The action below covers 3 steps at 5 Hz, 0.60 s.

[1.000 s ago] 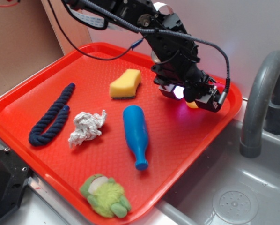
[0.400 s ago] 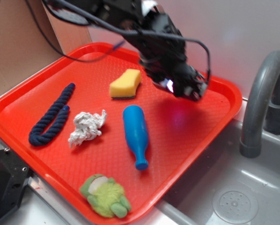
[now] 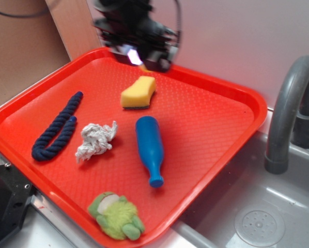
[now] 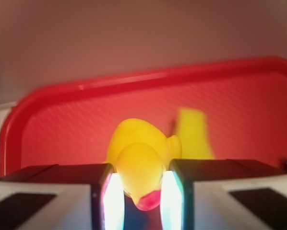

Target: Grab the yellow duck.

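End effector is clamped on the duck: wrist view shows the yellow body wedged between the two lit fingers, red beak pointing down toward the camera side, tail end poking out past the fingertips. Jaws narrow, set by the duck's width. So the duck lies dead centre between the fingers, no offset either way, and its long axis runs roughly along the fingers, not across them.

Exterior view: end effector hangs blurred above the far rim of the red tray, well above its surface. Only a small yellow bit of the duck shows there below the fingers, the rest hidden by the black body and the glow from the lights. Tray sits by the sink, tabletop barely visible.

Still on the tray: sponge just below the end effector, blue bottle lying with neck toward the near edge, rope at left, crumpled paper beside it, green frog at the near edge. In the wrist view a blurred yellow shape behind the duck is probably the sponge.

Judgement: grab looks done, duck held and off the tray. Risk: glossy, rounded body pinched at its middle could squirt out if the grip loosens or the arm jerks. Only one arm, so nothing to choose.
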Each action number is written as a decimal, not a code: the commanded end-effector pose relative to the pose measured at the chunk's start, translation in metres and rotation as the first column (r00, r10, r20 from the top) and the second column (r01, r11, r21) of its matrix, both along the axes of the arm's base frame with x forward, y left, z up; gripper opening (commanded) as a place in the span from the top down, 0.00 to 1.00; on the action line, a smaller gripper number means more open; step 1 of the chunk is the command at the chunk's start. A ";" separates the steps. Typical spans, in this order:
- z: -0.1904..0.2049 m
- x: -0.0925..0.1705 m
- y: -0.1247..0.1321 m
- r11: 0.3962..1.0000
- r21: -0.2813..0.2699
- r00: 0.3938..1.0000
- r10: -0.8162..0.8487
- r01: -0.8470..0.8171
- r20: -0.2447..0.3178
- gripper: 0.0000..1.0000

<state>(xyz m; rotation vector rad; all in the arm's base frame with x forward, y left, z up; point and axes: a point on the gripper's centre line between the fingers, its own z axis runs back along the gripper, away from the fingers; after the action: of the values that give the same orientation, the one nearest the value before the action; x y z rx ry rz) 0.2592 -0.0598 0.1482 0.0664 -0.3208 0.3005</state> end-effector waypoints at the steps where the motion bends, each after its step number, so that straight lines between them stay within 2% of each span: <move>1: 0.092 -0.017 0.019 0.996 -0.087 0.994 -0.011 0.002 -0.104 1.00; 2: 0.119 -0.015 0.023 0.995 -0.081 0.992 -0.063 0.054 -0.105 1.00; 3: 0.123 -0.011 0.020 0.991 -0.042 0.986 -0.127 0.123 -0.107 1.00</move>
<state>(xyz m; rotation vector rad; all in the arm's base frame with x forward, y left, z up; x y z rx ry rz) 0.2392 -0.0406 0.2501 0.0407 -0.1547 0.1757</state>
